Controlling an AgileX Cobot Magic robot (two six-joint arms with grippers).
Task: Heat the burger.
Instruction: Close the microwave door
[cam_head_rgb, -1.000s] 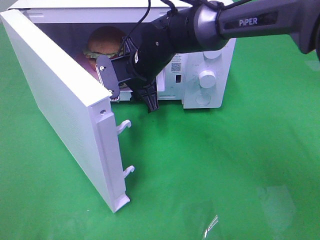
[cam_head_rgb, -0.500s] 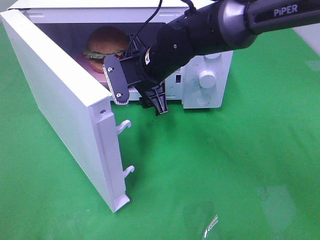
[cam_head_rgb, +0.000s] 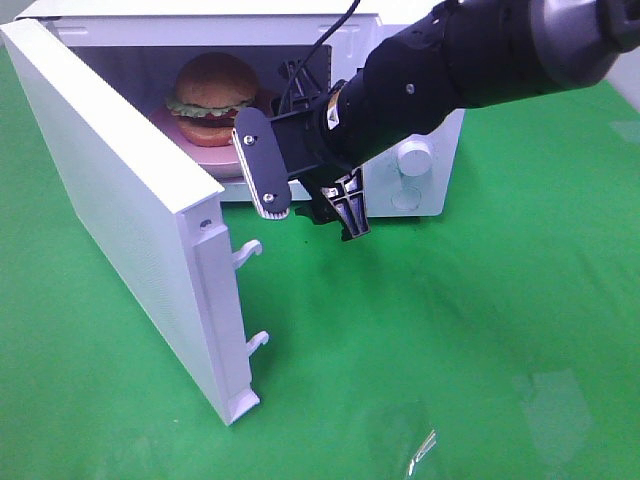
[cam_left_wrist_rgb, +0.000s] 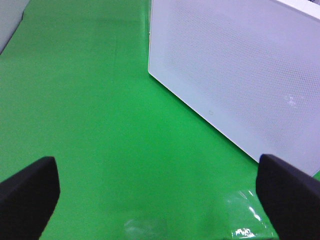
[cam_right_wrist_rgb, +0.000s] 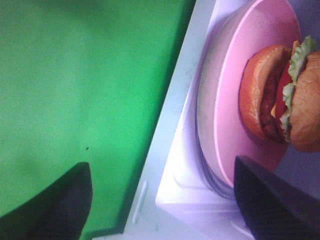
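A flat green desk (cam_head_rgb: 480, 330) carries a white box-shaped microwave oven (cam_head_rgb: 180, 8) at the back. Its wide white perforated door (cam_head_rgb: 110, 200) is swung fully open toward the left of the high view, and two white latch hooks (cam_head_rgb: 248, 250) stick out of its free edge. A thick black robot arm (cam_head_rgb: 450, 60), the right one, reaches in from the upper right and crosses in front of the oven's control panel, partly hiding the round white knob (cam_head_rgb: 414, 158).

Inside the open cavity lies a round pink plate (cam_head_rgb: 215, 155), and the round burger with glossy golden-brown buns (cam_head_rgb: 212, 95) sits on it, toward the back left. The burger stands upright: domed top bun upward, frilly green lettuce and reddish-brown filling lying level beneath it, so its stack axis is vertical. Seen from above it is round, with no long side.

The right tool (cam_head_rgb: 315, 220) hangs just outside the oven's opening, its two fingers pointing down toward the desk and spread apart with nothing between them. The burger lies behind it and to the left, deeper in the cavity, clearly apart from both fingers.

The left tool (cam_left_wrist_rgb: 160, 175) hovers over bare green desk beside the outer face of the door, its jaws spread wide and empty.
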